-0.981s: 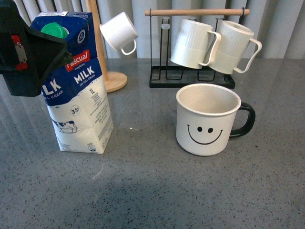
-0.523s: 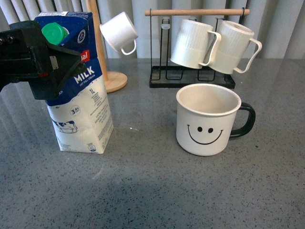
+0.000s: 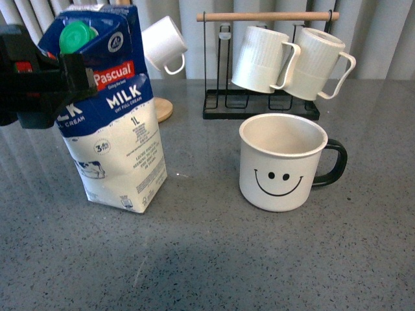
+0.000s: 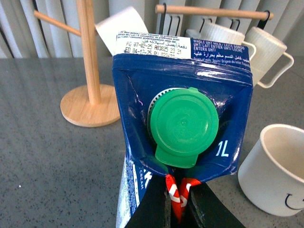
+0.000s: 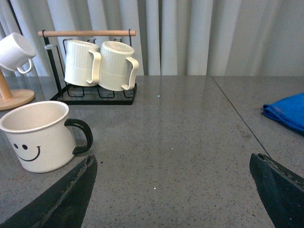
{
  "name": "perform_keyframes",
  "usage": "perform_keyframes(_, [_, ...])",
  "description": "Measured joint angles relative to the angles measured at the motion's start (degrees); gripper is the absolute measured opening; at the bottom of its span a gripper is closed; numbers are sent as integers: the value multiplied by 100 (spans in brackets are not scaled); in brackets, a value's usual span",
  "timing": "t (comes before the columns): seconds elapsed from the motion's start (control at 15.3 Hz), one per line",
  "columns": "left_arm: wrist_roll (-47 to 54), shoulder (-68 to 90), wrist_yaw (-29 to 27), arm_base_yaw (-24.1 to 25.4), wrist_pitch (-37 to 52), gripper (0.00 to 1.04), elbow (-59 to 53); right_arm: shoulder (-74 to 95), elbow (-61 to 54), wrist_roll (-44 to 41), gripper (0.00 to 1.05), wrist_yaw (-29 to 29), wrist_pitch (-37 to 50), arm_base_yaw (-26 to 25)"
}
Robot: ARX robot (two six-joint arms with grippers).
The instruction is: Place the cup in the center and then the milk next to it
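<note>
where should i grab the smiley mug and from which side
Probably the rim of the cup, from above: it stands upright with an open mouth, so one finger can slip inside the thin wall. Keep clear of the black handle, which sticks out toward the robot's right.

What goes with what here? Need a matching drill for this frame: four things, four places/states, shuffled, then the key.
Things
1. milk
2. cup
3. ribbed mugs
4. blue cloth

Places/states
A. hung on the black rack
B. tilted, held by the left gripper
C. lying on the table, seen in the right wrist view only
D. upright on the table, empty, not gripped

Pairs: 1-B, 2-D, 3-A, 4-C
</note>
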Motion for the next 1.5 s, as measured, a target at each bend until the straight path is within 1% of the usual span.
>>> perform_keyframes(0.13, [138, -258, -702, -422, 37, 3, 136, 2, 0, 0, 98, 0, 0, 0])
perform_keyframes(0.26, [245, -133, -1589, -1029, 361, 3, 304, 2, 0, 0, 98, 0, 0, 0])
perform_keyframes(0.33, [205, 160, -1843, -1235, 437, 3, 380, 0, 0, 0, 98, 0, 0, 0])
perform_keyframes(0.39, [83, 498, -1969, -1366, 474, 3, 424, 2, 0, 0, 98, 0, 0, 0])
perform_keyframes(0.65, [-258, 1130, -2293, -1552, 730, 3, 660, 0, 0, 0, 98, 0, 0, 0])
perform_keyframes(0.98, [-654, 1486, -2389, -1956, 748, 3, 883, 2, 0, 0, 98, -2, 0, 0])
perform_keyframes(1.31, [-717, 1641, -2520, -1967, 658, 3, 927, 0, 0, 0, 98, 0, 0, 0])
perform_keyframes(1.5, [-999, 1641, -2457, -1969, 509, 40, 1040, 2, 0, 0, 98, 0, 0, 0])
